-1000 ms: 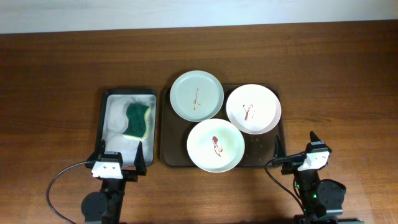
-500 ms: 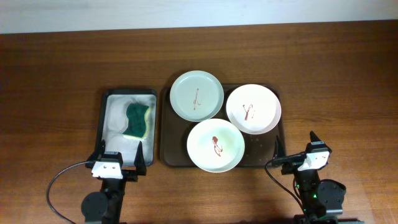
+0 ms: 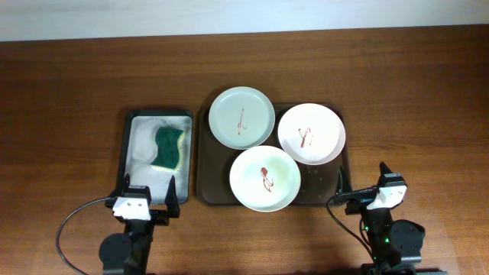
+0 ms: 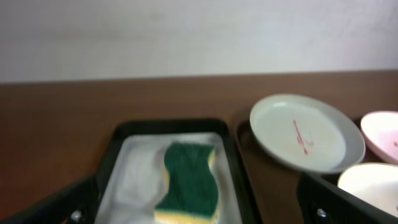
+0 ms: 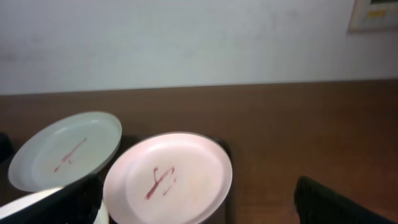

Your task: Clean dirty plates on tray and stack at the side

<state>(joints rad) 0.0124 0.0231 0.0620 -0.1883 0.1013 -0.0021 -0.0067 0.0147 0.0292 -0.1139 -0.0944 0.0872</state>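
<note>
- Three round shallow plates with smooth glossy surfaces are seen on the tray (image 3: 200, 156): a pale green plate (image 3: 242, 118) at the far left, a pinkish white plate (image 3: 311, 134) at the right, a cream white plate (image 3: 265, 179) at the near middle.
- A thin reddish-brown smear is carried at each plate's centre; none has been wiped.
- The plates are packed close, rims touching or nearly so; which one it is cannot be told. Each plate overhangs the tray's rim a little.
- The tray is dark brown and rectangular, with rounded corners and a low rim; bare patches are shown between the plates.
- A smaller black tray (image 3: 126, 149) is set just beside it on the left. It is lined with white foamy material and holds a wavy-edged green sponge (image 3: 170, 147) with a yellow underside.
- The left gripper (image 3: 149, 182) is held with its black fingers spread wide over the near end of the black tray; nothing is gripped.
- The right gripper (image 3: 362, 172) is likewise spread wide and empty, near the brown tray's near right corner, above bare wood.
- Everything is set on a wooden table (image 3: 76, 92), reddish-brown, with fine grain and a slight sheen.
- A plain white wall (image 3: 229, 15) is seen behind the table's far edge.
- A black cable (image 3: 67, 229) is looped by the left arm's base.
</note>
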